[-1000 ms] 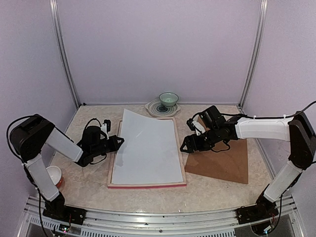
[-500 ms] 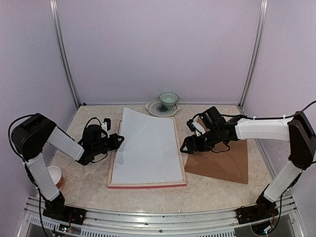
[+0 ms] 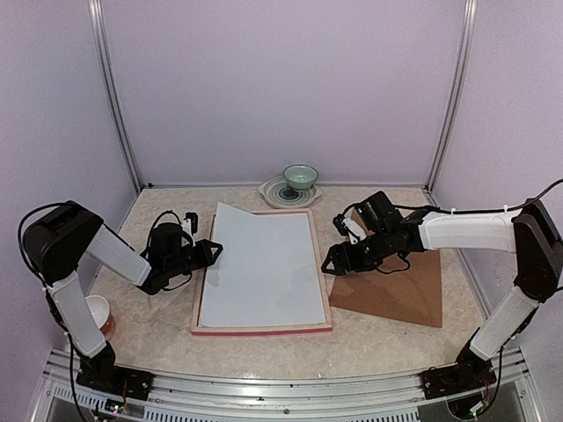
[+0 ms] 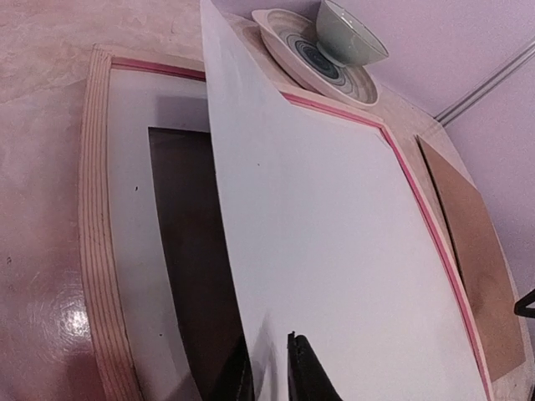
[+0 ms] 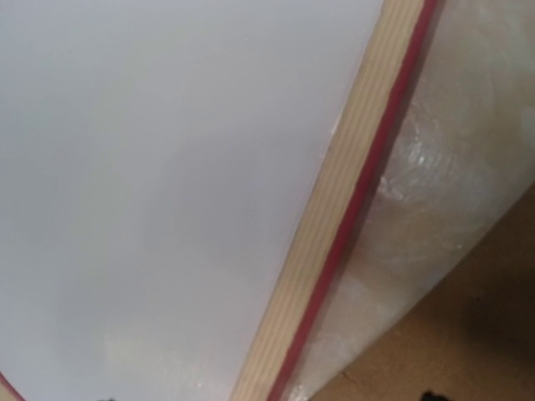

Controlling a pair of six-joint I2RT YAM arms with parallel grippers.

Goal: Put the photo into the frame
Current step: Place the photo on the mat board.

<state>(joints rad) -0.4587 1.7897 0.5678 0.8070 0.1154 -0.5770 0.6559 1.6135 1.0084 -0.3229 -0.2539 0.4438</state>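
Your left gripper (image 3: 214, 251) sits at the left edge of the photo (image 3: 262, 268), jaws narrow about it; you cannot tell whether they pinch. The photo lies white back up inside the frame (image 3: 262, 329), left side raised. Your right gripper (image 3: 327, 262) hangs wide, holding nothing, between the frame's right rail and the brown hardboard (image 3: 400, 294). A plate (image 3: 266, 190) carrying a green bowl (image 3: 301, 177) stands just beyond the far rail. Only the left wrist view shows you the white mat (image 4: 125, 217) under the raised edge; the right wrist view gives just rail, white sheet, tabletop and hardboard.

Photo (image 3: 262, 268) white back up, left edge raised, over face-down frame (image 3: 262, 329).
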